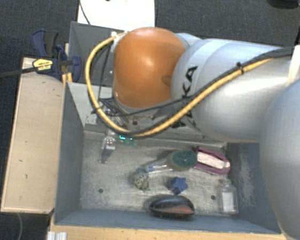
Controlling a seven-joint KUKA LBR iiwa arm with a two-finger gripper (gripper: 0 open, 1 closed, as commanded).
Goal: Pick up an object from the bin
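Camera view shows you the claw [108, 145] low in the far-left part of the grey bin [69, 188], hanging under the arm's orange cover [145, 68], which has a yellow cable [91, 91] looped round it. The claw sits over bare bin floor, and you cannot tell how far it is open or whether it has hold of anything. The thing nearest it is a small speckled grey lump [142, 181], to its right and nearer to you, apart from the claw. Just right of the lump lies a small blue piece [177, 185]. Beyond those two is a round green-headed tool [183, 159] with a clear handle pointing left. A pink and white packet [212, 161] lies just beside it on the right. A dark oval thing [171, 206] rests against the near wall, and a small clear bottle [227, 200] lies at the right.
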